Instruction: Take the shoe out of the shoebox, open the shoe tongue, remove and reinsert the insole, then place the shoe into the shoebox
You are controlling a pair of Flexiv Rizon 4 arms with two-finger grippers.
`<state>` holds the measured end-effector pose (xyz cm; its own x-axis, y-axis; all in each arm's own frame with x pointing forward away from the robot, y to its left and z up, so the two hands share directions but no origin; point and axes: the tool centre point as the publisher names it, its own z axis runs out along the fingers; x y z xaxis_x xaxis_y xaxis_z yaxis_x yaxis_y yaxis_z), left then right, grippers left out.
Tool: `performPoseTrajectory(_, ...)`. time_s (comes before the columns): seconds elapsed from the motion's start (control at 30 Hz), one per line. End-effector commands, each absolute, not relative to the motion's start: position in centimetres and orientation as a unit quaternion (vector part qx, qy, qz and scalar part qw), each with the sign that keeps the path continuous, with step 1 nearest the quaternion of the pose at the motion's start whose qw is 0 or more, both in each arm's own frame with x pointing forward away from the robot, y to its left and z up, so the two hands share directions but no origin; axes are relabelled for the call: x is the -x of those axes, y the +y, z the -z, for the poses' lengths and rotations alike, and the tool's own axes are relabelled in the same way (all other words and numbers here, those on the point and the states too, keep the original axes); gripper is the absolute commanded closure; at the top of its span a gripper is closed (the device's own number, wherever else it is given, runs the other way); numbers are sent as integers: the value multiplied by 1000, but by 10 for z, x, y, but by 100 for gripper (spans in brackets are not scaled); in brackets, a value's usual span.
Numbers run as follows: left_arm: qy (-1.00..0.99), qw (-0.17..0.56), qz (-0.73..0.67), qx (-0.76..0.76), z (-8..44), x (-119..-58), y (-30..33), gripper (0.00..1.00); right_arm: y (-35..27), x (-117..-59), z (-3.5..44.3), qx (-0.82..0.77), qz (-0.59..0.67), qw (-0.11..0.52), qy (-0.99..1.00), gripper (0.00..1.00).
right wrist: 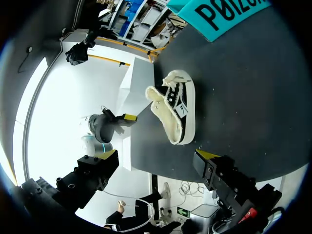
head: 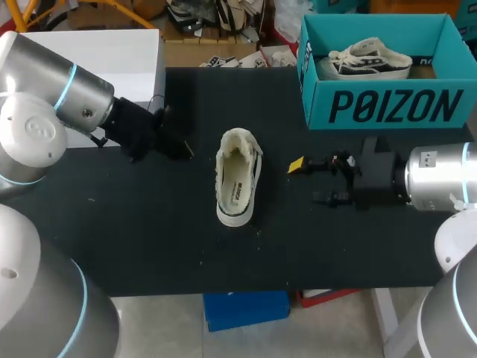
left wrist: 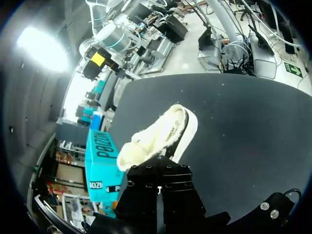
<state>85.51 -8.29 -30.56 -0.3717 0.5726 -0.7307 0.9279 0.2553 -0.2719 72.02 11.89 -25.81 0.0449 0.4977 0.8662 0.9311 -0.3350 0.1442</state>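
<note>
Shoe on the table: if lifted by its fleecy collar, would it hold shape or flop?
The shoe likely stays stiff below: its thick sole looks rigid. The fleecy collar looks soft, so it would probably fold when pinched. Standing flat on its sole, it seems unlikely to tip.

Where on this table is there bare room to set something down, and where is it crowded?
Bare table runs along the near edge, in front of the shoe, left pincer and right pincer. Another free patch lies behind the shoe, left of the shoebox. Crowded: the gaps between the shoe and each pincer.
</note>
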Motion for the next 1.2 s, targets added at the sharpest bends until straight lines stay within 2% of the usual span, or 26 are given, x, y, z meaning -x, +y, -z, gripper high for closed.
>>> performPoseTrajectory(0.03, 750, 258, 353, -497, 312, -868, -92, 100, 118, -720, 258, 681, 450, 241, -524, 0)
performPoseTrajectory(0.63, 759, 255, 341, -492, 327, -946, -153, 100, 118, -720, 258, 681, 450, 241, -524, 0)
performPoseTrajectory(1.2, 744, 225, 361, -516, 349, -914, -178, 100, 118, -720, 258, 681, 450, 241, -524, 0)
